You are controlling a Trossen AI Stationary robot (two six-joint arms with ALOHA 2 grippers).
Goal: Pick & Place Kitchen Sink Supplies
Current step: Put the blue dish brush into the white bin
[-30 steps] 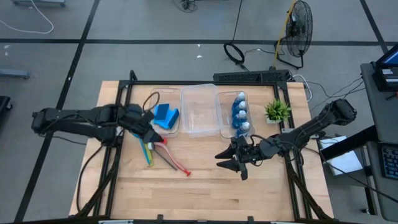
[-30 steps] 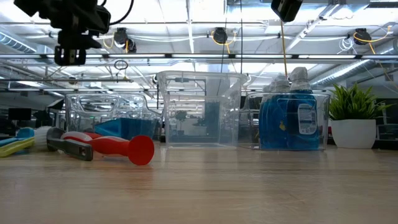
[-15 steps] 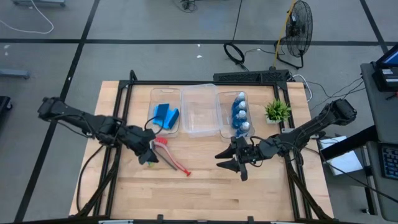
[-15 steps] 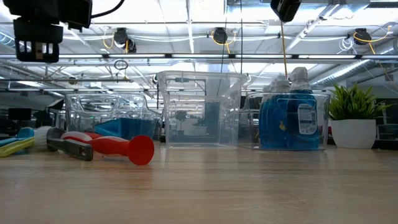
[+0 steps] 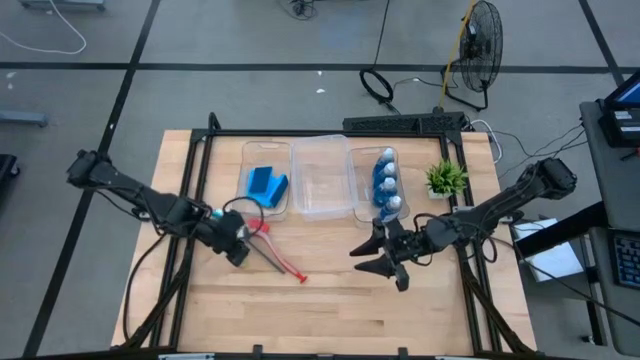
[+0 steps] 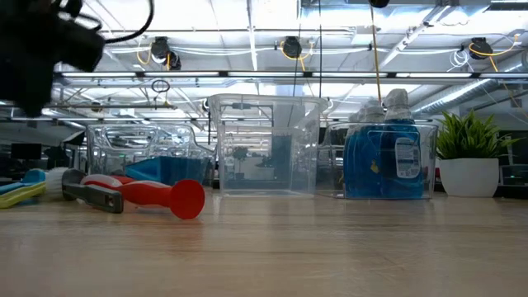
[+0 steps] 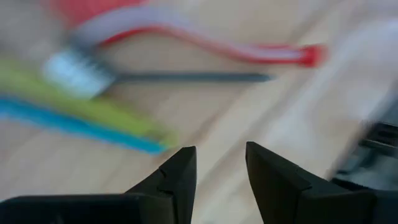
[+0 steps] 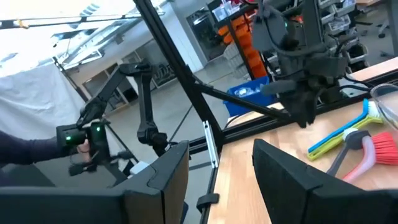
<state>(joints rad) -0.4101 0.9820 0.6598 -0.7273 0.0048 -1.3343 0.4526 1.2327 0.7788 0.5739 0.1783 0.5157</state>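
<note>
Dark and empty, the left end effector hangs low over the brushes at about eight o'clock on the worktop, its two fingers parted with only bare wood showing in the gap, so it grasps nothing; I read that spread as set for a thin handle, a judgement only. Just beyond its tips lie the red brush, a dark-handled brush, the yellow-green brush and the light blue brush, loose and fanned on the wood, the red one's handle trailing off toward six o'clock. They look like the only supplies not yet binned. The right end effector waits near four o'clock, also parted and holding nothing, clear of the bins, I would guess to keep out of the other arm's way. Along twelve o'clock stand three clear bins: the left bin holds the blue sponges, lying flat and stacked since flat things settle that way; the middle bin looks empty and is probably where the brushes belong; the right bin holds the blue-and-white bottles upright in a row, packed close so they prop one another. The potted plant sits at two o'clock beside the bins, out of the work. Seen from worktop level the red brush rests on its side nearest the bins' left end.
</note>
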